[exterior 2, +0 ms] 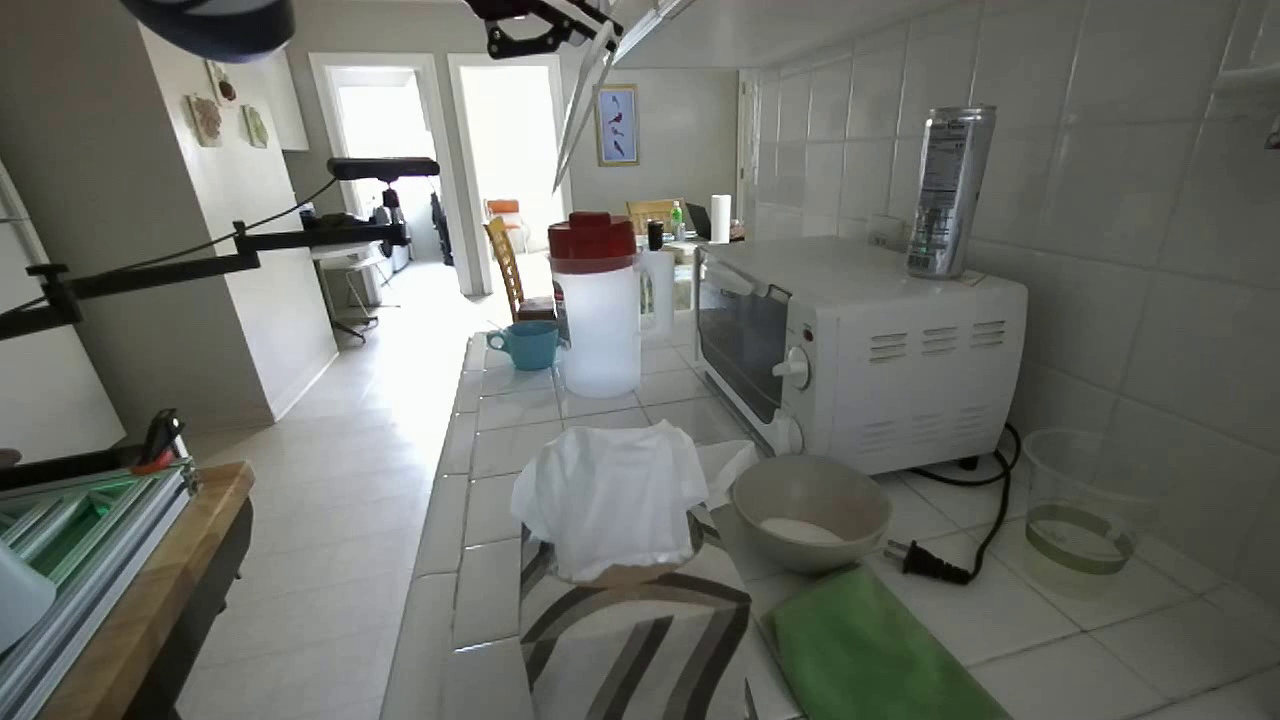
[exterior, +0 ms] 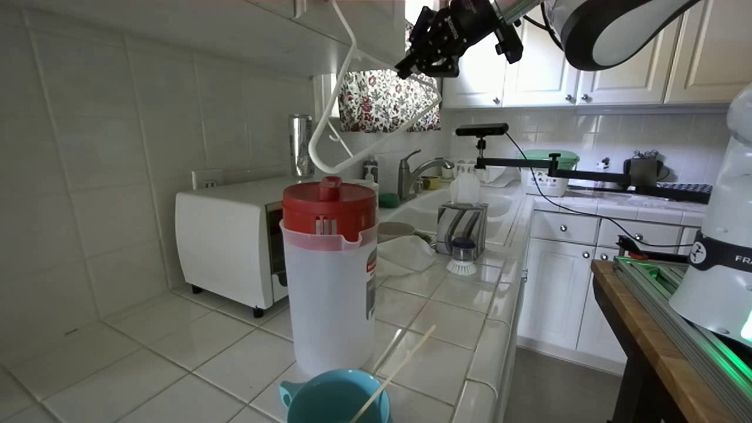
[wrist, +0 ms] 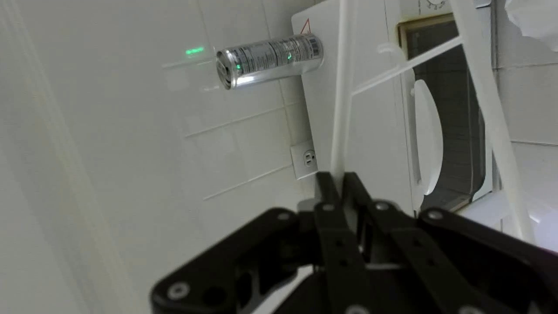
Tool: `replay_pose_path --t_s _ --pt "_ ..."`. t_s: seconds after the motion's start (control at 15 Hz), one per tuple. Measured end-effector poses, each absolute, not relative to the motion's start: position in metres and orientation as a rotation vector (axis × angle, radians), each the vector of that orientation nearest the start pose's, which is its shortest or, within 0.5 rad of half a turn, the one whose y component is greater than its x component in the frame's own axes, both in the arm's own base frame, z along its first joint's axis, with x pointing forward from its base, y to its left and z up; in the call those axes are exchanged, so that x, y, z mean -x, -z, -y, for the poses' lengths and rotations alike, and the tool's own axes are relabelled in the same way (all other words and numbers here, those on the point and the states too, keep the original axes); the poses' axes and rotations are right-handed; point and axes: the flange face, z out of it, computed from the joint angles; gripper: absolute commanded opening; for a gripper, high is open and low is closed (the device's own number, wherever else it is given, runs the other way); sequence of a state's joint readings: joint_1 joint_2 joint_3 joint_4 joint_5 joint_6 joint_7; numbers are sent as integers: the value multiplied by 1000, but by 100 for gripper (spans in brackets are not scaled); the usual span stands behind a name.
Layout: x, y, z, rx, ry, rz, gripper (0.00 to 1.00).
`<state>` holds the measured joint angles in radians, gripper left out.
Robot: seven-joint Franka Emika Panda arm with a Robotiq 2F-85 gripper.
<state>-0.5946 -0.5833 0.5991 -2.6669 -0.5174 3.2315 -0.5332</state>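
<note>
My black gripper (exterior: 402,69) is shut on a white plastic hanger (exterior: 328,111) and holds it in the air above the counter. In the wrist view the fingertips (wrist: 335,178) pinch one bar of the hanger (wrist: 342,96), and its other bar runs down the right side. The gripper (exterior 2: 607,35) is at the top edge in an exterior view, with the hanger (exterior 2: 578,100) hanging below it. Under the hanger stands a clear pitcher with a red lid (exterior: 330,205). A silver can (wrist: 270,59) stands on the white toaster oven (wrist: 375,126).
A blue mug (exterior: 338,396) with a thin stick stands at the counter's near end. A striped tissue box (exterior 2: 635,620), a bowl (exterior 2: 810,510), a green cloth (exterior 2: 880,640) and a clear container (exterior 2: 1080,500) are on the counter. A camera arm (exterior: 523,164) juts over the counter. Cabinets hang overhead.
</note>
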Motion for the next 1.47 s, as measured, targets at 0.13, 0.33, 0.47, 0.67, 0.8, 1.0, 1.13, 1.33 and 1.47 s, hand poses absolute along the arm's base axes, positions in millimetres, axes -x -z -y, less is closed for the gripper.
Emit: replay_pose_path --t_s 0.13,0.33,0.47,0.67,0.8,1.0,1.13,1.33,1.47 --pt "-423 -488 -71 -1848 -916 -1243 2" --pt "-426 -485 -71 -1854 -924 -1247 2" --pt "-427 -484 -71 -1858 -928 -1249 2" --pt "-429 -482 -72 -1866 -930 -1252 2" --pt "-430 -481 -72 -1873 -933 -1249 36" --pt "-431 -476 -74 -1885 -930 -1255 57" --pt "-432 -474 -74 -1891 -928 -1261 72" --pt "-433 -472 -74 -1895 -926 -1263 94" --pt "-433 -472 -74 -1895 -926 -1264 100"
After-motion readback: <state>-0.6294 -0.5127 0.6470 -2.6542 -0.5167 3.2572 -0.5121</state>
